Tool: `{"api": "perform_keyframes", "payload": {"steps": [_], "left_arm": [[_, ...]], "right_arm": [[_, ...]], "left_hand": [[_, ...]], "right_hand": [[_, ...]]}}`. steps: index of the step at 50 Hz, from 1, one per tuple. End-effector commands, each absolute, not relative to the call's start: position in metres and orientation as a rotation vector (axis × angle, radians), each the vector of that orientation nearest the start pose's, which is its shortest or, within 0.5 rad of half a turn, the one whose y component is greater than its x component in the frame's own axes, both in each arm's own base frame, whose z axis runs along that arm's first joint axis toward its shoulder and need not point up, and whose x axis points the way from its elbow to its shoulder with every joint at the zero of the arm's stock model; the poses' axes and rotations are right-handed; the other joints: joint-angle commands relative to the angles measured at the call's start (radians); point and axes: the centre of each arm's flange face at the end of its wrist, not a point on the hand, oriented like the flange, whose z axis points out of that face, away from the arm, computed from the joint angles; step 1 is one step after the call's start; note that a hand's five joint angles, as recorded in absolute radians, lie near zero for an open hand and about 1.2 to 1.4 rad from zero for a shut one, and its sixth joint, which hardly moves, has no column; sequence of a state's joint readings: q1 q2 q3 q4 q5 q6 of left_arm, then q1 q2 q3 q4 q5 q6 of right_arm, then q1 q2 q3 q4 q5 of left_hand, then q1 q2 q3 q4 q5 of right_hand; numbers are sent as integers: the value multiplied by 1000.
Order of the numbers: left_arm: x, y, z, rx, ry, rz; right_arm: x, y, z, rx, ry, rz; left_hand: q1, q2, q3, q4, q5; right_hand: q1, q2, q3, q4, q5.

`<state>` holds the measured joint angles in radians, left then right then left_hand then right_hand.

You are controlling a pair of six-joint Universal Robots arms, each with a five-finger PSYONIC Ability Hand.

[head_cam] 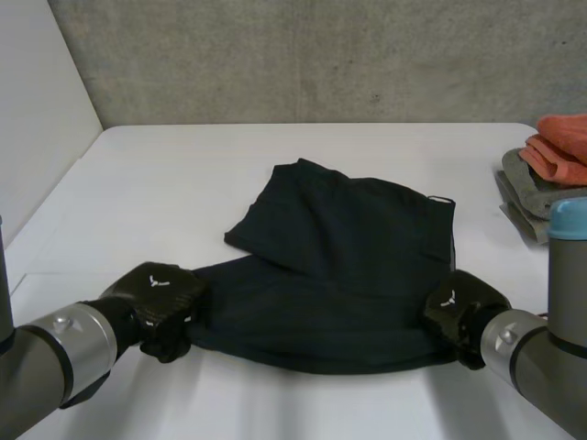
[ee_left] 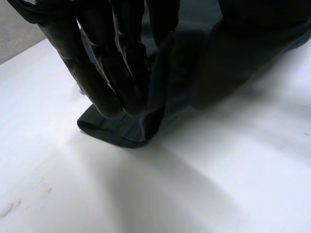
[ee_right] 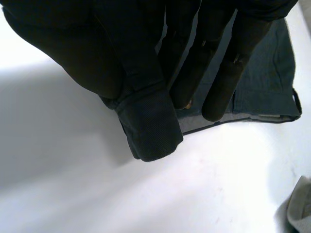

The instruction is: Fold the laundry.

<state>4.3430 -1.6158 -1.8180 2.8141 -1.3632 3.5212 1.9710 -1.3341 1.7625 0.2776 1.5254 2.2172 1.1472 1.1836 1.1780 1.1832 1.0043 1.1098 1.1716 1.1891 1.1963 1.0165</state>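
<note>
**Black garment, near edge gripped at both corners**

Item: one black garment [head_cam: 348, 266], probably shorts, though we cannot settle the type. It lies spread on the white table [head_cam: 183, 174]. Its far left part lies spread out at a slant. A small loop shows at its far right corner.

Left hand [head_cam: 160, 295]: at the garment's near left corner. In the left wrist view we see its fingers [ee_left: 109, 82] and thumb [ee_left: 218, 68] closed on a doubled hem, with the cloth pinched between them. We cannot tell whether that hem touches the table.

Right hand [head_cam: 456, 307]: at the garment's near right corner. The right wrist view shows its thumb [ee_right: 97, 63] and fingers [ee_right: 228, 82] clamped on a folded band of the cloth, which pokes out past the fingertips.

Other stock: folded towels [head_cam: 555, 156], orange over grey, well apart from the garment's right side.

Step in hand, as we judge it: carry the near edge over to the garment's far edge.

To do it well, we would:
- lift both corners together and level;
- keep the edge taut between the hands so the middle does not sag;
- travel straight across the garment;
- lay the hem square on the far edge before letting go.

The far left part sits askew, and we judge it may bunch under the fold, so a low, slow pass suits.
</note>
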Motion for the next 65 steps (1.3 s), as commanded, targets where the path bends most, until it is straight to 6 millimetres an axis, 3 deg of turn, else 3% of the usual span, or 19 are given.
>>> {"api": "perform_keyframes", "payload": {"steps": [1,3,7,10,22,33,37,39,41,42,43,48,51,54,57,60,65], "left_arm": [[-232,-174,219,1322,2594,-1569],[-236,-184,224,1328,2541,-1618],[-243,-206,232,1308,2495,-1699],[-247,-211,233,1303,2512,-1696],[-248,-177,206,1280,2737,-1471],[-264,-185,174,1324,2716,-1475],[-276,-194,161,1328,2667,-1522],[-282,-197,156,1323,2632,-1537],[-286,-198,154,1321,2614,-1541],[-288,-196,153,1325,2603,-1538],[-289,-195,153,1324,2599,-1534],[-284,-186,162,1307,2579,-1500],[-274,-165,178,1338,2579,-1468],[-261,-135,186,1486,2566,-1339],[-256,-127,185,1555,2555,-1257],[-258,-137,189,1550,2516,-1303],[-268,-174,200,1433,2459,-1482]], "right_arm": [[222,-198,178,-1821,2395,-1410],[221,-202,178,-1778,2406,-1440],[223,-203,180,-1696,2415,-1471],[223,-204,182,-1642,2423,-1489],[228,-216,188,-1349,2464,-1579],[225,-218,195,-1190,2489,-1622],[224,-216,199,-1154,2486,-1638],[223,-216,202,-1133,2483,-1646],[221,-215,203,-1121,2488,-1643],[220,-214,204,-1117,2491,-1641],[220,-213,204,-1120,2490,-1635],[219,-205,200,-1244,2487,-1549],[211,-189,192,-1527,2481,-1345],[197,-173,187,-1856,2418,-1092],[192,-174,187,-1966,2367,-1071],[195,-185,186,-1928,2371,-1172],[204,-202,182,-1748,2411,-1288]], "left_hand": [[-591,-628,-622,-627,-623],[-970,-1006,-1001,-1006,-1001],[-940,-976,-971,-976,-971],[-922,-959,-953,-958,-954],[-831,-867,-862,-867,-863],[-720,-756,-750,-756,-751],[-617,-653,-648,-653,-648],[-465,-501,-496,-501,-496],[-242,-278,-273,-278,-274],[53,16,22,17,21],[247,211,216,211,215],[249,213,218,213,217],[249,213,218,213,217],[249,213,218,213,217],[249,213,218,213,217],[249,213,218,213,217],[249,213,218,213,217]], "right_hand": [[286,225,207,200,205],[286,225,207,200,205],[286,225,207,200,205],[286,225,207,200,205],[286,225,207,200,205],[286,225,207,200,205],[286,225,207,200,205],[286,225,207,200,205],[286,225,207,200,205],[286,225,207,200,205],[286,225,207,200,205],[286,225,207,200,205],[286,225,207,200,205],[286,225,207,200,205],[286,225,207,200,205],[286,225,207,200,205],[286,225,207,200,205]]}}
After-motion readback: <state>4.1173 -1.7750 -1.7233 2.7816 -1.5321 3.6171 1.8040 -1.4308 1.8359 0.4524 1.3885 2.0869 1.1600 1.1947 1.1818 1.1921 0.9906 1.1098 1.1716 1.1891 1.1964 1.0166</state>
